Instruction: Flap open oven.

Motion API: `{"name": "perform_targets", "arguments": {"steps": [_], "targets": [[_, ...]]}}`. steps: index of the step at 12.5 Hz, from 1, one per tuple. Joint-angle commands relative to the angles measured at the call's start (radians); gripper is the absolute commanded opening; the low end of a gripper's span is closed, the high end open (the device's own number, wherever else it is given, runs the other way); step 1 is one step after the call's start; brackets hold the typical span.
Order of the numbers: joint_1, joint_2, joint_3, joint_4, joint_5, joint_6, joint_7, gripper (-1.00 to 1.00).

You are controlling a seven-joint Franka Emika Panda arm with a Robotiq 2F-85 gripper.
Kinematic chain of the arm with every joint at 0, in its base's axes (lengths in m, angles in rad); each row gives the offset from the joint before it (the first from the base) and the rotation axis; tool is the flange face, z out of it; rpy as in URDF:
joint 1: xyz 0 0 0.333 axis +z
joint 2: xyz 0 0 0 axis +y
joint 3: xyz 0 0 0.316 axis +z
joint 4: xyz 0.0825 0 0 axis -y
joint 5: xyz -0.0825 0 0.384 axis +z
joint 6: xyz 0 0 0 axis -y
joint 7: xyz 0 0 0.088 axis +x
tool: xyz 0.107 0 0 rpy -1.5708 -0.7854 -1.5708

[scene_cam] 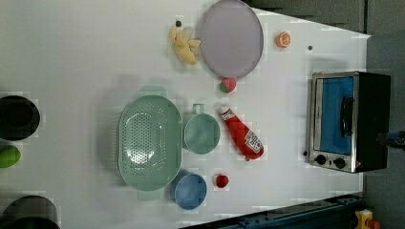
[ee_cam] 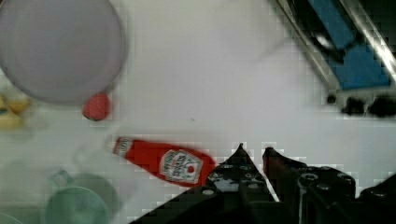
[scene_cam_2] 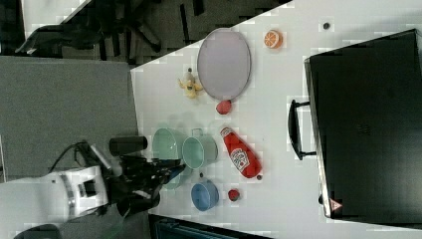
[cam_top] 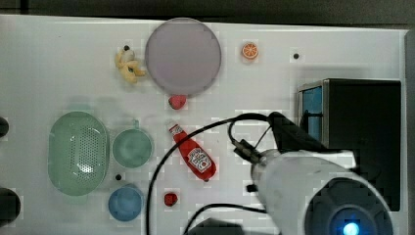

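Observation:
The oven (cam_top: 364,142) stands at the top view's right, with a black top, a silver frame and a blue glass door (scene_cam: 336,114). Its door is closed, and the dark bar handle (scene_cam: 346,116) lies across the glass. In the top view my gripper (cam_top: 286,128) hangs above the table, just to the left of the door. In the wrist view the gripper (ee_cam: 254,150) has its fingertips nearly together with nothing between them. It points over the bare table beside the ketchup bottle (ee_cam: 163,163), apart from the oven's corner (ee_cam: 350,70).
A ketchup bottle (cam_top: 193,152) lies left of the gripper. A purple plate (cam_top: 183,55), a strawberry (cam_top: 177,102), an orange slice (cam_top: 249,51) and a banana toy (cam_top: 128,64) are near the top view's upper edge. A green colander (cam_top: 78,152), a green cup (cam_top: 132,147) and a blue bowl (cam_top: 125,203) sit at its left.

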Motion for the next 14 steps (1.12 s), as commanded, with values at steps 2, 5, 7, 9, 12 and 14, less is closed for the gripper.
{"name": "perform_targets", "arguments": {"steps": [2, 5, 7, 9, 12, 14], "targets": [[-0.042, 0.042, -0.087, -0.077, -0.058, 0.116, -0.374, -0.65], [-0.054, 0.098, -0.146, -0.09, -0.098, 0.246, -0.51, -0.65], [-0.061, 0.15, -0.183, -0.091, -0.098, 0.307, -0.546, -0.65], [-0.063, 0.21, -0.214, -0.092, -0.098, 0.367, -0.585, -0.65], [-0.066, 0.3, -0.243, -0.093, -0.098, 0.492, -0.68, -0.65], [-0.069, 0.357, -0.25, -0.094, -0.098, 0.558, -0.745, -0.65]]}}
